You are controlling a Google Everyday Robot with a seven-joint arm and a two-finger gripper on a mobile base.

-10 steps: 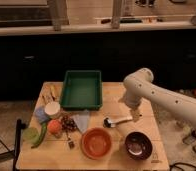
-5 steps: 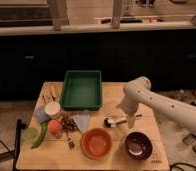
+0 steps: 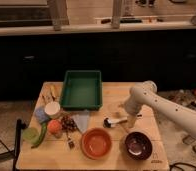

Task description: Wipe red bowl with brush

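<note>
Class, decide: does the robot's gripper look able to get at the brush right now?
Probably yes: the gripper, fingers open, hangs at the handle end of the brush, with nothing lying between them.

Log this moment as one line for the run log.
stage: pre-grasp | pincer: open, at brush handle's end | brush: lying on table | red bowl: untouched

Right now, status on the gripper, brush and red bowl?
Gripper low at the brush handle's end, jaws open. Brush flat on the table, just behind the red bowl. Dark bowl alongside, apparently not blocking.
</note>
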